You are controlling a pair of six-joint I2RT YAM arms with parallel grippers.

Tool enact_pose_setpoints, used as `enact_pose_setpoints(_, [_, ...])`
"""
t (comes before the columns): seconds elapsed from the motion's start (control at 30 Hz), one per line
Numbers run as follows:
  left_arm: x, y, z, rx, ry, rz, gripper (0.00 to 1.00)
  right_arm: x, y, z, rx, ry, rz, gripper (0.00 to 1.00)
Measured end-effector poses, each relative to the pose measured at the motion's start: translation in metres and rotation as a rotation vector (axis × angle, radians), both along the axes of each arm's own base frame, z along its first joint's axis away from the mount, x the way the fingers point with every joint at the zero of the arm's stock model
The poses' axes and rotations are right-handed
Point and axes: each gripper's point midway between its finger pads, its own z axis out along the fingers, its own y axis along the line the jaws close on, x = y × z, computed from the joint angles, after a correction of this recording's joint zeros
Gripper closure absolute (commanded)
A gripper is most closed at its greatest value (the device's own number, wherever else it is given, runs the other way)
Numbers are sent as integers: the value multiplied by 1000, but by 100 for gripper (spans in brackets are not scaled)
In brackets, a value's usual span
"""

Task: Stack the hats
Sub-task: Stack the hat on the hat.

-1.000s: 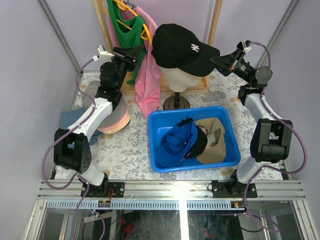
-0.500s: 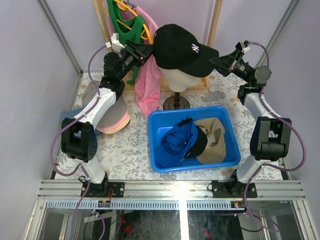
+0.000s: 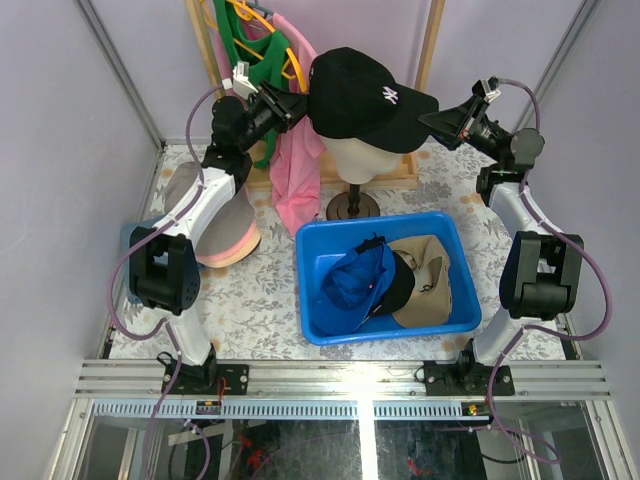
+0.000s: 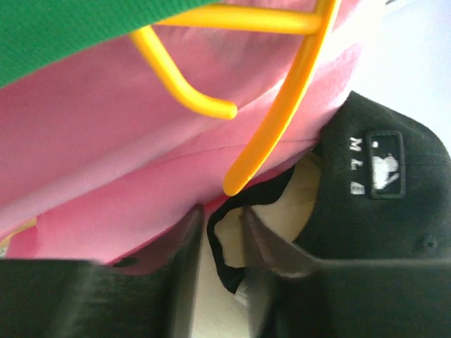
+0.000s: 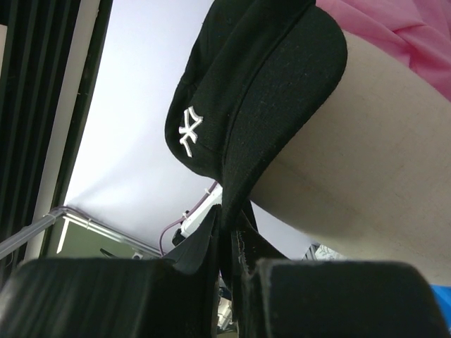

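A black baseball cap (image 3: 365, 95) with a white logo sits on the cream mannequin head (image 3: 360, 158). My right gripper (image 3: 428, 120) is shut on the tip of its brim; the right wrist view shows the brim (image 5: 261, 91) pinched between the jaws of that gripper (image 5: 229, 218). My left gripper (image 3: 297, 103) is at the cap's back. In the left wrist view the back strap (image 4: 218, 243) lies between that gripper's (image 4: 218, 215) fingers with a gap on either side. Blue (image 3: 355, 280), black (image 3: 400, 288) and khaki (image 3: 430, 280) hats lie in the blue bin (image 3: 303, 290). Stacked bucket hats (image 3: 225, 235) lie at the left.
Pink (image 3: 295, 170) and green (image 3: 260, 60) shirts hang on yellow hangers (image 4: 282, 105) from a wooden rack (image 3: 430, 40), right beside my left gripper. The mannequin stand's base (image 3: 352, 205) is just behind the bin. Purple walls close in both sides.
My left arm has swung right from the hanging shirts to the back of the black cap, and its jaws have narrowed. The right gripper holds the brim as before.
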Motion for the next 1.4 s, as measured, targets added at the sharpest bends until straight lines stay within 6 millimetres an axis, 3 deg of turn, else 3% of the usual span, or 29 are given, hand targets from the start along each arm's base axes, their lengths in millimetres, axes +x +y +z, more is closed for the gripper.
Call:
enact_pose_setpoints(0.07, [1, -1, 2, 0, -6, -12, 99, 0, 0, 0, -1, -1, 0, 100])
enact_pose_setpoints(0.1, [1, -2, 3, 0, -9, -18, 100, 0, 0, 1, -2, -1, 1, 100])
enact_pose_setpoints(0.63, [-15, 4, -11, 76, 32, 22, 100, 6, -20, -6, 5, 29, -34, 100])
enact_pose_setpoints(1.07, [-29, -20, -15, 175, 62, 21, 100, 5, -39, -21, 64, 94, -38, 100])
enact_pose_setpoints(1.4, [-34, -27, -46, 248, 137, 27, 100, 6, -47, -39, 97, 122, -41, 97])
